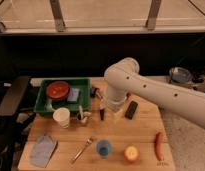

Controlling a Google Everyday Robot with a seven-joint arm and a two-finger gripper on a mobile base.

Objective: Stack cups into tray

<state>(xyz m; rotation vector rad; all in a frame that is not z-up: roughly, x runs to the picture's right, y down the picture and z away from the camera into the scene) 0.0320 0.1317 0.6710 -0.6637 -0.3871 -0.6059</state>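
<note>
The white cup [61, 117] stands upright on the wooden table just in front of the dark green tray [41, 106]. The blue cup [103, 148] stands upright near the table's front edge, in the middle. The tray holds a red bowl [58, 90] and a small grey-blue item [73, 94]. My gripper [115, 110] hangs under the white arm over the middle of the table, to the right of the tray and the white cup and behind the blue cup. It holds no cup.
A fork [83, 149] and a grey-blue cloth [43, 150] lie at the front left. An apple [131, 153] and a red sausage-like item [158, 145] lie at the front right. A black block [131, 109] lies right of the gripper. Small items [84, 117] lie beside the white cup.
</note>
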